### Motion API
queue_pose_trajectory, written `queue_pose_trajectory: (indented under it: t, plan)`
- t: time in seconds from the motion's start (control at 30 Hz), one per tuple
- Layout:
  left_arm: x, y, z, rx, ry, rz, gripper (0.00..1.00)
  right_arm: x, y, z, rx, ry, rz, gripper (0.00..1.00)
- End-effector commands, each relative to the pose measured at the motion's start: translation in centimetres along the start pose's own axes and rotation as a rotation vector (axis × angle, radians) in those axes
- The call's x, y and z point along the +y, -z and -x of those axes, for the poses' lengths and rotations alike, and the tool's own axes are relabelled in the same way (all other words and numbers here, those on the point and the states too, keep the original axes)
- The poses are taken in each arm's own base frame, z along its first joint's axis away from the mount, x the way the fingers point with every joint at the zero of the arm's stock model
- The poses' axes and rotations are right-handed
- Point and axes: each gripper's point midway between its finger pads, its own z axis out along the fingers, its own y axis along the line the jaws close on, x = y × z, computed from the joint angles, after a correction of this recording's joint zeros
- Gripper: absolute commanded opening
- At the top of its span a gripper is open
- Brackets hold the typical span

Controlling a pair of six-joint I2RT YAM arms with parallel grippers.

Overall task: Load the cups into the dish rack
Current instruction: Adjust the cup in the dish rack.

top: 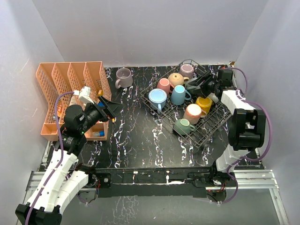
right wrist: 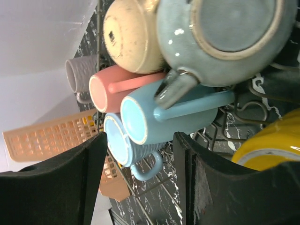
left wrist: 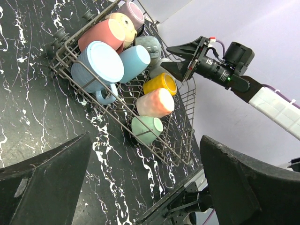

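Hovering over the dish rack (top: 209,132), right fingers (right wrist: 51,187) stand apart; left fingers (left wrist: 42,187), raised, spread wide.

Nothing legible anywhere — only a small dark mark (right wrist: 112,35) on the tan teapot's (right wrist: 133,37) underside, above the pink cup (right wrist: 117,89) — too blurred to read.

- A black tabletop (top: 136,140) veined with white marbling lay evenly lit.
- Plain pale walls (top: 140,33) stood behind the tabletop and on both its sides.
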Motion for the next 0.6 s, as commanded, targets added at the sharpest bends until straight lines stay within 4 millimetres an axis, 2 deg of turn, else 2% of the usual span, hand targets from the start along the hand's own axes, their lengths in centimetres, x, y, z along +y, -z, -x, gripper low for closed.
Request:
queue_pose_trajectory:
  t: [0.0,0.1,0.33,0.57]
  plan:
    - [-0.9,0.2,0.7,-0.021,-0.001,-0.028,0.96,1.3,-0.6,2.3,-0.085,-0.042,-0.027,0.60]
    - [-0.9,0.1,0.6,-0.016,0.000,-0.029,0.96,-0.1,-2.3,2.2,-0.056,-0.072,-0.065,0.60]
    - [-0.8,0.5,0.7,-0.027,-0.003,-0.019,0.96,-1.6,-4.2,3.1,-0.067,-0.101,-0.132,0.58]
    - [-0.8,0.6,0.7,-0.030,-0.004,-0.014,0.96,-2.7,-5.0,3.0,-0.067,-0.127,-0.163,0.47]
